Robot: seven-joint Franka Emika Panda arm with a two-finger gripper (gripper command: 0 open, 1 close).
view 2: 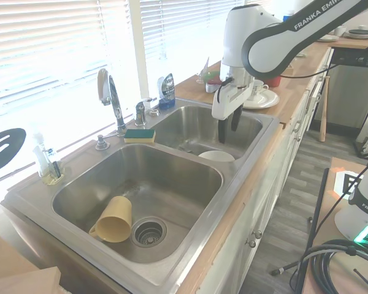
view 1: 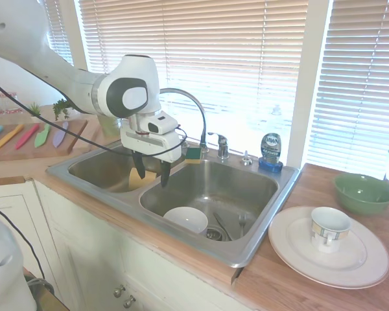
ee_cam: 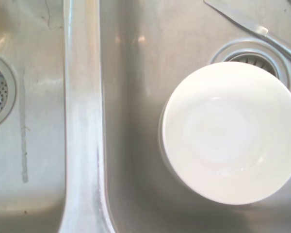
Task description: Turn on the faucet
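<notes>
Sink [view 1: 259, 241]: steel, 2 basins, set in wood counter [view 1: 292, 278] under blinds.
Gripper [view 1: 152, 173]: above basin with white bowl, jaws parted, empty.
Faucet [view 1: 193, 110]: behind sink.

Double sink [view 2: 245, 116], faucet [view 2: 110, 95] behind divider, open gripper [view 2: 228, 130] above white bowl [view 2: 216, 157], yellow mug [view 2: 112, 219] in near basin

The faucet [view 1: 193, 110] handle [view 1: 221, 145] is reachable from above. Just beside the handle stand a small chrome cap [view 1: 246, 158] and a blue soap bottle [view 1: 271, 151]; a sponge [view 1: 193, 153] lies on its other side, by the spout base.
</notes>
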